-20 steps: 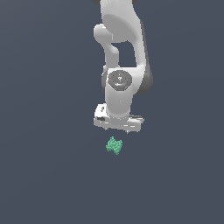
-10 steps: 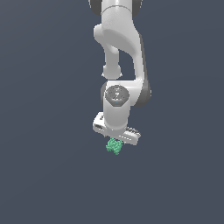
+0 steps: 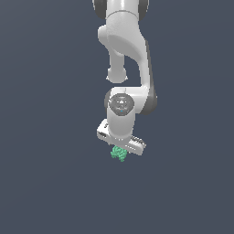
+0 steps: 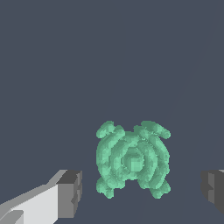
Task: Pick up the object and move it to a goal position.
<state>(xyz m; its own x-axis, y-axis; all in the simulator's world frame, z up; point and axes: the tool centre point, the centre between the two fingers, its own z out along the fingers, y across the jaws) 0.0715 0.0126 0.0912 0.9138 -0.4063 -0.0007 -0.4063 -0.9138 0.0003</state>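
The object (image 3: 119, 154) is a small mint-green lumpy piece lying on the dark grey floor. In the exterior view my white gripper (image 3: 120, 147) hangs right over it and covers its upper part. In the wrist view the object (image 4: 131, 159) lies between the two fingertips, and the gripper (image 4: 142, 192) is open with a clear gap on each side. One dark finger pad (image 4: 71, 193) and the other (image 4: 213, 190) stand apart from the piece and do not touch it.
The plain dark grey floor (image 3: 50, 183) fills the view around the arm. No goal marker shows in either view.
The arm has come down and shifted slightly toward the exterior view's left, so the gripper now straddles the green piece that earlier lay below it. The piece has not moved.
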